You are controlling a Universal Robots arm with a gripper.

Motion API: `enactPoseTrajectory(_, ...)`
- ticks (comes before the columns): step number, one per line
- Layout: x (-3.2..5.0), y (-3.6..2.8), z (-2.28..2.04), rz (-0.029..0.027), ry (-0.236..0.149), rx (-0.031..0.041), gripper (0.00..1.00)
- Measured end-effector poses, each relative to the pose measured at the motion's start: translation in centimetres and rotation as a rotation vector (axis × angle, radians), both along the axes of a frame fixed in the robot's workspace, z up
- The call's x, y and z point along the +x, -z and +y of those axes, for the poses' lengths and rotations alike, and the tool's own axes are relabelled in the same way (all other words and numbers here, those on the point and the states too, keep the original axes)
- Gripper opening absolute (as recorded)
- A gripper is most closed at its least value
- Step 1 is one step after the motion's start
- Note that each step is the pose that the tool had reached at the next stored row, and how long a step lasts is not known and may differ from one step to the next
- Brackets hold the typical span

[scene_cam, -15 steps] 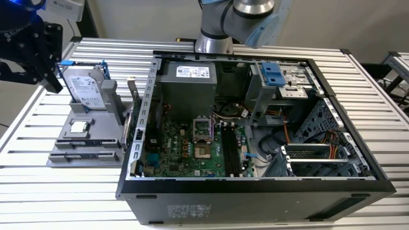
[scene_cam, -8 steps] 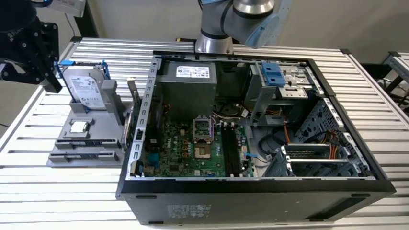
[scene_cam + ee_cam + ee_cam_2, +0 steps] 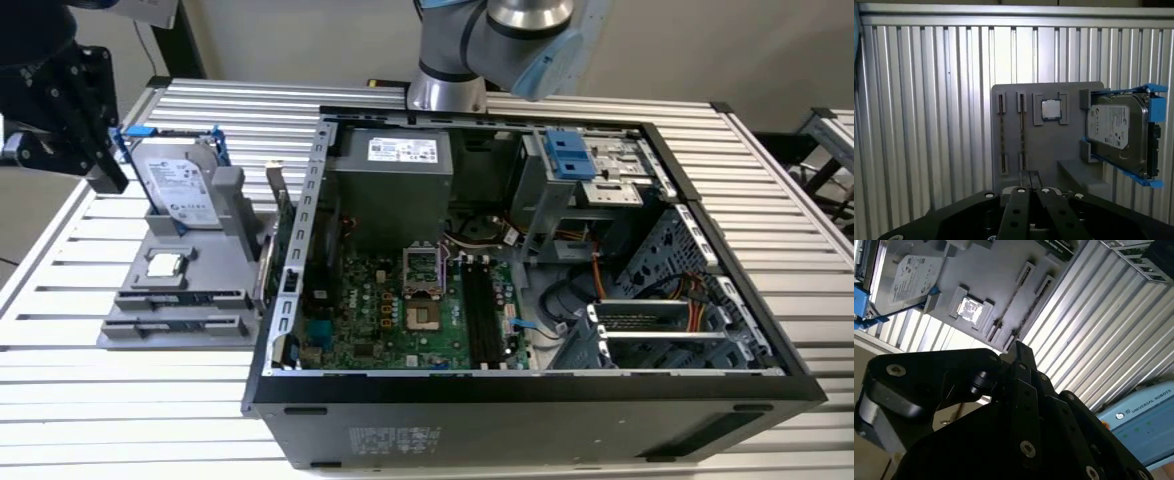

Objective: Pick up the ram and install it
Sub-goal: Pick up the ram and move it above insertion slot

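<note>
Exterior view: a slatted aluminium table (image 3: 801,180) bearing two holders. First, toward the exterior view's left, a flat grey plastic tray (image 3: 214,280). In it, a silver hard drive in blue clips (image 3: 180,185) propped at the far end, a small square silver CPU chip (image 3: 163,264) in a pocket at mid-tray, and two narrow slots (image 3: 174,300) at the near end. Second, just beside the tray, a black computer tower case (image 3: 534,425) laid on its side, lid off. Inside, a green motherboard (image 3: 374,330) with long black memory sockets (image 3: 478,315), a grey power-supply box (image 3: 394,205) and a blue-fronted drive cage (image 3: 574,160).

Black gripper (image 3: 104,175) at the exterior view's far left, well above the tray's slot end.

First wrist view: straight down past the gripper (image 3: 1029,175) onto tray (image 3: 1049,150), drive (image 3: 1116,132) and chip (image 3: 1051,110). Both slots (image 3: 1002,135) drawn as thin dark lines between end clips. Fingers (image 3: 1024,181) pressed flat together.

Second wrist view: same tray (image 3: 989,275) seen slantwise behind the gripper (image 3: 1019,347), plus a pale blue box (image 3: 1144,415) beyond the table edge.

Cannot place the dark-blue ram stick: tray slots and board sockets alike too thin and dark to judge filled or bare.
</note>
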State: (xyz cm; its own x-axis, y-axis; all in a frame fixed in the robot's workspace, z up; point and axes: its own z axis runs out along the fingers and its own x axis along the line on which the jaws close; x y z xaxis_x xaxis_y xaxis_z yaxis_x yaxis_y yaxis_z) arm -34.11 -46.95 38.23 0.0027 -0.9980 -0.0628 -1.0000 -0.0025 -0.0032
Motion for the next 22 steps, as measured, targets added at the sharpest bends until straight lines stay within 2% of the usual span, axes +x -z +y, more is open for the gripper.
enactPoseTrajectory(3, 0.0, 0.05, 0.0, 0.0, -0.057, 0.0, 0.0)
enactPoseTrajectory(8, -0.05, 0.16, 0.0, 0.0, -0.125, 0.0, 0.0)
enactPoseTrajectory(11, -0.07, 0.19, 0.0, 0.0, -0.138, 0.0, 0.0)
enactPoseTrajectory(17, -0.07, 0.19, 0.0, 0.0, -0.138, 0.0001, 0.0)
enactPoseTrajectory(18, -0.07, 0.19, 0.0, 0.0, -0.138, 0.0002, 1.0)
enactPoseTrajectory(22, -0.07, 0.19, 0.0, 0.0, -0.138, 0.0004, 1.0)
